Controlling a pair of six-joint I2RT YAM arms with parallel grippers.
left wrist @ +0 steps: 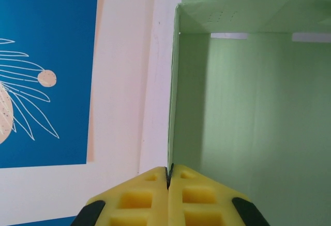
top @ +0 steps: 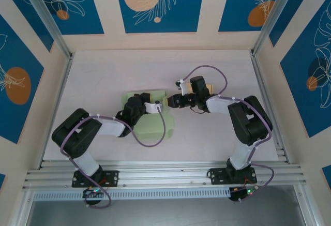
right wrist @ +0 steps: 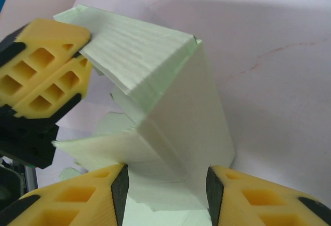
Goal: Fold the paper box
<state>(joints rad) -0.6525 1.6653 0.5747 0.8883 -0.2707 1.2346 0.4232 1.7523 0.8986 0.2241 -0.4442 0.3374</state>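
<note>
The left gripper (left wrist: pixel 168 173), pressed together, pinches a thin wall of the paper box (top: pixel 151 131), which sits near the middle of the table (top: pixel 103 76). The card looks light, floppy and easily creased, so it is probably best held beside the folds. The right gripper (right wrist: pixel 166 187) stands spread around a flap.

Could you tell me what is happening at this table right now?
Two robot arms are folding a pale green paper box in the middle of the table. The left gripper is shut on the edge of one thin wall, pinching it. The right gripper faces it from the other side with its jaws open, and a folded panel of the box lies between its fingers. The box is only partly formed, and some flaps look loose.
</note>
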